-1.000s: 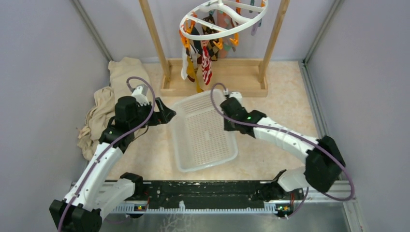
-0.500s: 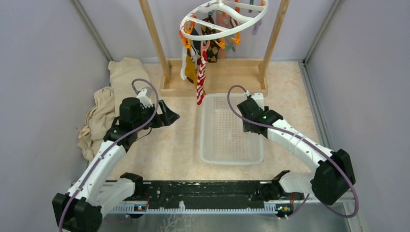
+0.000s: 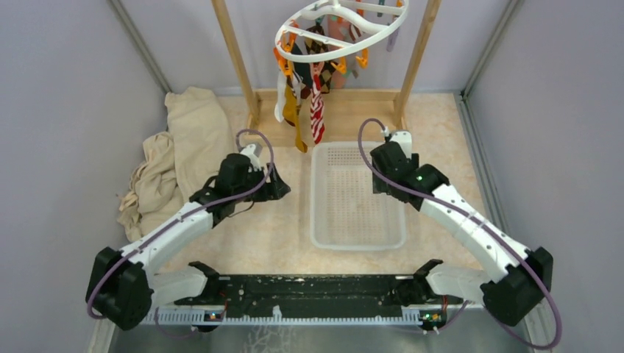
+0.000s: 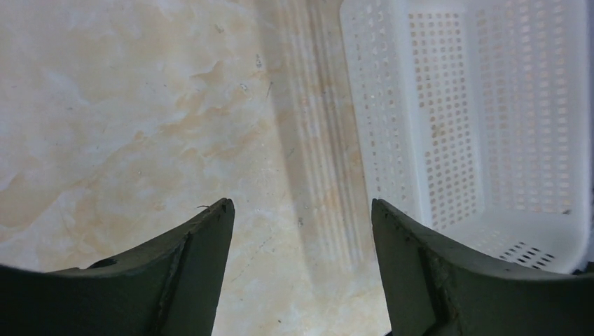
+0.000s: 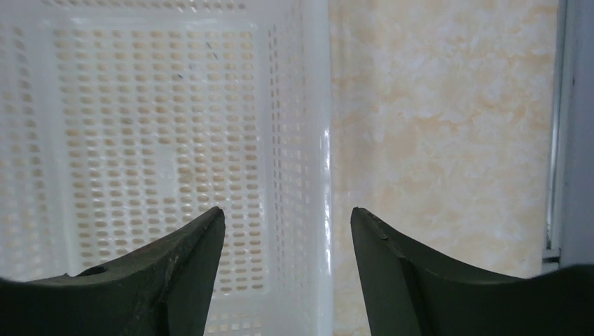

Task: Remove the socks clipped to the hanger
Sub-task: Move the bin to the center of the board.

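I lose the far rim of the hanger (image 3: 346, 48) past the top edge; the socks (image 3: 317, 110) overlap too tightly to count; both wrist views crop the basket (image 4: 354, 84).

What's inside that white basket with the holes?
The basket shows only its bare perforated floor; none of the socks lie in it. From overhead, the right gripper covers a bit of its right edge.

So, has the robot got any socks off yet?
Not yet. Done: the basket sits empty just in front of the hanger. In hand: nothing; the left gripper and right gripper are both open and empty, down by the basket. Left: the socks all hang clipped to the hanger, so every one has to come off.
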Motion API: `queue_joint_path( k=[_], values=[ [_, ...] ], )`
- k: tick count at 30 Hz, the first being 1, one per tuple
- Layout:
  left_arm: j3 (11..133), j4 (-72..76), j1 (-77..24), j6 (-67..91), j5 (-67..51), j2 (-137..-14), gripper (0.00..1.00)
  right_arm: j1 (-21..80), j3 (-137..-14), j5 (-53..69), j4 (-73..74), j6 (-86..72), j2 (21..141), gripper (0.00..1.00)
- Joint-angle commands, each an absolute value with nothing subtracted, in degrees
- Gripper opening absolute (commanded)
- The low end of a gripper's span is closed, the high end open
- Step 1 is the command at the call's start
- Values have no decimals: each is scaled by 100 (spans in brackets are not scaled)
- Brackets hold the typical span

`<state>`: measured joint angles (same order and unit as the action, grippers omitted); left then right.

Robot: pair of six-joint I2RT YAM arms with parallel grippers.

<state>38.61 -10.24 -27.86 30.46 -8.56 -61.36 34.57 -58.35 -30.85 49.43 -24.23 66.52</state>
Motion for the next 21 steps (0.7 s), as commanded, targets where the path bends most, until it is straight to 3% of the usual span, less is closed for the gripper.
queue_joint_path(
  k=[1, 2, 3, 5, 21],
  values=[
    [4180, -645, -3194, 3178, 173, -6975, 64, 3418, -6373, -2746, 4755, -2554, 5956, 65],
    [4222, -589, -3225, 3194, 202, -7192, 56, 3417, -6383, -2664, 4720, -2549, 5861, 63],
    [4258, -550, -3266, 3226, 256, -7384, 42, 3419, -6398, -2604, 4708, -2561, 5794, 62],
    [4299, -440, -3316, 3258, 300, -7779, 29, 3419, -6393, -2470, 4679, -2555, 5699, 61],
    [5787, -202, -4843, 3462, 958, -9541, 28, 3419, -6065, -2121, 4313, -2544, 5535, 63]
  ],
)
